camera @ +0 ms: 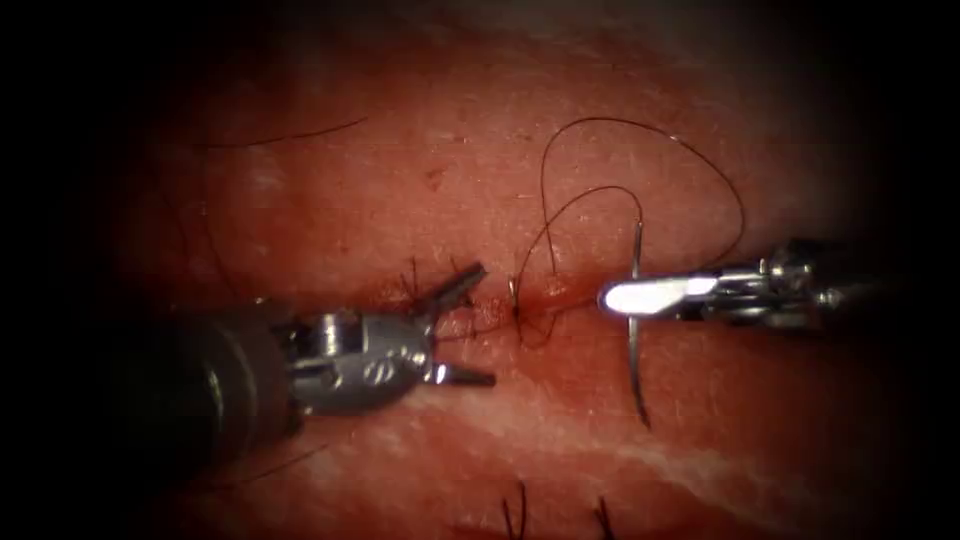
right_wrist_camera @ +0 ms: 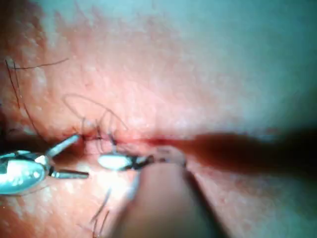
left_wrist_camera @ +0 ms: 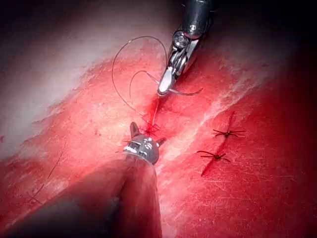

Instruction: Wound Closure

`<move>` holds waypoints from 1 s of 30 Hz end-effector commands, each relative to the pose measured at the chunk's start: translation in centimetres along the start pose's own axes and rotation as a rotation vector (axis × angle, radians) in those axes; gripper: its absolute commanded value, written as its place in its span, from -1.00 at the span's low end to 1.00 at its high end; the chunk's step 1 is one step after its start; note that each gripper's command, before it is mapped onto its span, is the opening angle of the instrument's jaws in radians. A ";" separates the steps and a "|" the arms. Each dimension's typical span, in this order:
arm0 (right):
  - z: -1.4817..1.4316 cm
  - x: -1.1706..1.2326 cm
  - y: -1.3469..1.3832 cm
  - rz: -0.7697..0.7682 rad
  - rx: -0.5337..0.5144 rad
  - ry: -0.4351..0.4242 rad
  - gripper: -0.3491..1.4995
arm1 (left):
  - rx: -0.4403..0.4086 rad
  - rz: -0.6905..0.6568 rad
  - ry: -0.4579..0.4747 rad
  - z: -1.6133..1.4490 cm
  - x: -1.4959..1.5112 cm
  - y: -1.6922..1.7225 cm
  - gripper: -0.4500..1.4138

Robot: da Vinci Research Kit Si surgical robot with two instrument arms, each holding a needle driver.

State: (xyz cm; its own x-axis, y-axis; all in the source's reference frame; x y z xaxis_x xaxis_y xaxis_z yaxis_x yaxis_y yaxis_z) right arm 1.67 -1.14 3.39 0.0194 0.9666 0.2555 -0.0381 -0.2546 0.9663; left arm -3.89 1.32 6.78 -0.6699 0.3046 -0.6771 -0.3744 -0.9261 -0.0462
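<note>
My right tool [camera: 625, 297] comes in from the right, its jaws shut on the curved needle [camera: 637, 370] near mid-curve. The needle stands almost upright in the picture, above the tissue [camera: 450, 150] and free of it. Thread [camera: 700, 160] runs from the needle's upper end in two loops to the cut [camera: 545, 300], where it enters the tissue. My left tool [camera: 485, 325] lies left of that spot, jaws open and holding nothing. The left wrist view has the left tool [left_wrist_camera: 146, 136] open below the right tool [left_wrist_camera: 166, 87] and the needle [left_wrist_camera: 190, 92]. In the right wrist view the right tool [right_wrist_camera: 114, 161] sits beside the open left tool [right_wrist_camera: 69, 158].
Tied stitches with short cut ends [camera: 415, 285] cross the cut by the left tool's upper jaw. Two more knots [left_wrist_camera: 228, 133] lie on a second closed cut. Red fluid [camera: 555, 290] wets the cut. A loose thread end [camera: 300, 135] lies far left.
</note>
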 end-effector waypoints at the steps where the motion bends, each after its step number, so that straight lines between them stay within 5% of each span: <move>1: 0.04 -0.09 0.08 0.004 -0.001 -0.001 -1.00 | -0.027 -0.002 -0.016 0.13 -0.07 0.11 -0.08; 3: 0.04 -0.09 0.08 0.004 -0.001 -0.002 -1.00 | -0.048 -0.004 -0.030 0.18 -0.14 0.16 -0.31; 5: 0.04 -0.09 0.08 0.004 -0.001 -0.002 -1.00 | -0.069 0.002 -0.024 0.22 -0.19 0.20 -1.00; 18: 0.12 -0.03 0.11 0.006 0.003 0.047 -1.00 | -0.076 0.113 0.053 0.08 0.11 0.40 -1.00; 26: 0.26 0.08 0.16 0.009 -0.009 0.203 -1.00 | -0.085 0.152 0.069 0.36 0.22 0.78 -1.00; 30: 0.25 0.19 0.25 -0.120 -0.053 0.256 -1.00 | -0.100 0.164 0.066 0.36 0.29 0.93 -1.00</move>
State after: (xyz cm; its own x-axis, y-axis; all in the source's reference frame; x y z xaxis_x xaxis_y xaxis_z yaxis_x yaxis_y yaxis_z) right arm 1.88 -0.87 3.65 -0.2383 0.9691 0.0639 -0.1197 -0.0946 0.9883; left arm -4.61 0.68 6.72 -0.6740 0.1286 -0.7275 -0.1929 -0.9812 0.0052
